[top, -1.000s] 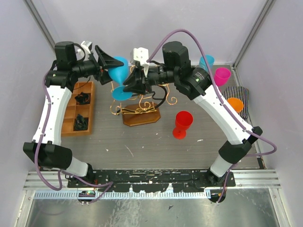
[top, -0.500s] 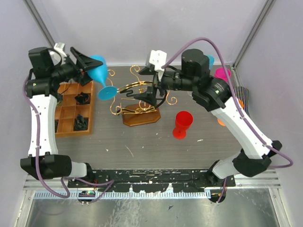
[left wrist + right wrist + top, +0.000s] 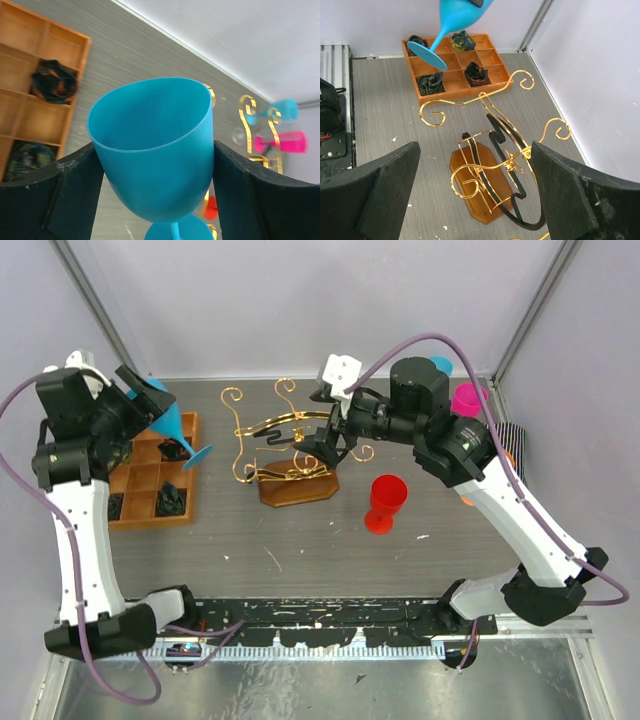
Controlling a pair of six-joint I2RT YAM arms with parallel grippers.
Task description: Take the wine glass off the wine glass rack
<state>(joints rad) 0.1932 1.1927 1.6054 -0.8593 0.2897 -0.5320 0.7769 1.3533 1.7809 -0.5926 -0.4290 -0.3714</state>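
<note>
The blue wine glass [image 3: 172, 422] hangs tilted in the air above the tray at the left, clear of the wine glass rack [image 3: 288, 445]. My left gripper [image 3: 155, 408] is shut on its bowl. In the left wrist view the bowl [image 3: 155, 160] fills the gap between the two black fingers [image 3: 55, 200], with its stem and foot below. The gold wire rack with its black bar stands on a brown wooden base [image 3: 487, 187]. My right gripper [image 3: 320, 430] hovers open over the right part of the rack and holds nothing. The right wrist view also shows the glass [image 3: 452, 20] at the top.
An orange-brown compartment tray [image 3: 150, 475] with dark items lies at the left. A red cup [image 3: 386, 502] stands right of the rack. Pink [image 3: 468, 398], blue [image 3: 437, 365] and orange [image 3: 497, 460] cups and a striped cloth [image 3: 505, 440] sit at the back right.
My left arm carried the blue glass leftward, off the rack and over the tray. My right gripper opened wide and drew back slightly to the right.
</note>
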